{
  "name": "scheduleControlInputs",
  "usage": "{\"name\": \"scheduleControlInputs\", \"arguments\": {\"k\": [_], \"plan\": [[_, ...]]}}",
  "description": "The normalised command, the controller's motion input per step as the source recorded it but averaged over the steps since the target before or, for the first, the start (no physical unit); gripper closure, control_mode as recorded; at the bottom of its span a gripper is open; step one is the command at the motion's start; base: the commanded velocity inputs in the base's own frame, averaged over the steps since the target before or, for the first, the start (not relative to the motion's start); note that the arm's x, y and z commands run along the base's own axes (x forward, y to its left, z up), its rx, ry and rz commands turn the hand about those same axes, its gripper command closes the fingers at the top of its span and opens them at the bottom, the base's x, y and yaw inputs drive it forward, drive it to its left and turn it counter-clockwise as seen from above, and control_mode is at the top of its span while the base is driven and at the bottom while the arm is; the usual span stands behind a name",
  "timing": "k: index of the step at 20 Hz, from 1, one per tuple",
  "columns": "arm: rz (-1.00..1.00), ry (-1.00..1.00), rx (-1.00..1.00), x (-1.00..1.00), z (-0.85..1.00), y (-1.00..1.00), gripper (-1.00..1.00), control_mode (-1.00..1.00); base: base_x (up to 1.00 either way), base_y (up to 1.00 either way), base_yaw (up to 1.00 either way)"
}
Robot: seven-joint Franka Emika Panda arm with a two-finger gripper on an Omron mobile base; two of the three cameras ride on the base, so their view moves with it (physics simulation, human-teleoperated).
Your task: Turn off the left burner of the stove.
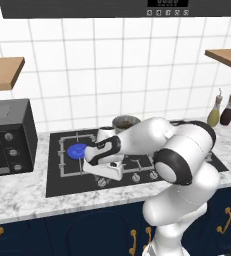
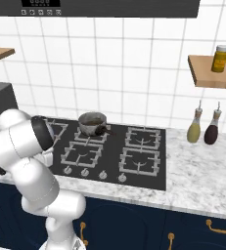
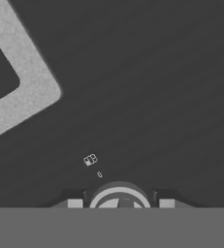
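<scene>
the black boxy oven (image 1: 9, 137) stands at the left end of the marble table (image 1: 22, 192). just right of it the stove (image 1: 57, 182) lies flat in the table. the left burner (image 1: 77, 150), a bright blue disc, sits inside its grey grate (image 1: 67, 161) in the stove's left column. the tool (image 1: 107, 172) hangs low over the front row of silver knobs (image 1: 137, 178), just right of the blue disc. in the hand view one knob (image 3: 119, 195) lies between the two finger tips (image 3: 75, 203); whether they grip it cannot be told. a small pot (image 2: 92, 122) rests on a rear grate. two bottles (image 2: 203, 128) stand on the table at the far right, and a jar (image 2: 220, 58) on the wooden shelf (image 2: 207, 73) above them.
</scene>
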Motion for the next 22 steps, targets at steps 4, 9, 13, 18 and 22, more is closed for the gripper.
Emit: {"name": "scheduleControlInputs", "arguments": {"k": [4, 9, 13, 18, 22], "plan": [[-0.34, 0.01, 0.0, -0.05, -0.03, 0.42, 1.0, -1.0, 0.0, 0.0, 0.0], [-0.43, 0.0, 0.0, -0.12, -0.04, 0.28, 1.0, -1.0, 0.0, 0.0, 0.0], [-0.45, 0.03, 0.0, -0.04, -0.09, 0.29, 1.0, -1.0, 0.0, 0.0, 0.0], [-0.5, 0.1, 0.0, 0.0, -0.13, 0.18, 1.0, -1.0, 0.0, 0.0, 0.0], [-0.55, 0.12, 0.0, 0.0, -0.16, 0.22, 1.0, -1.0, 0.0, 0.0, 0.0]]}}
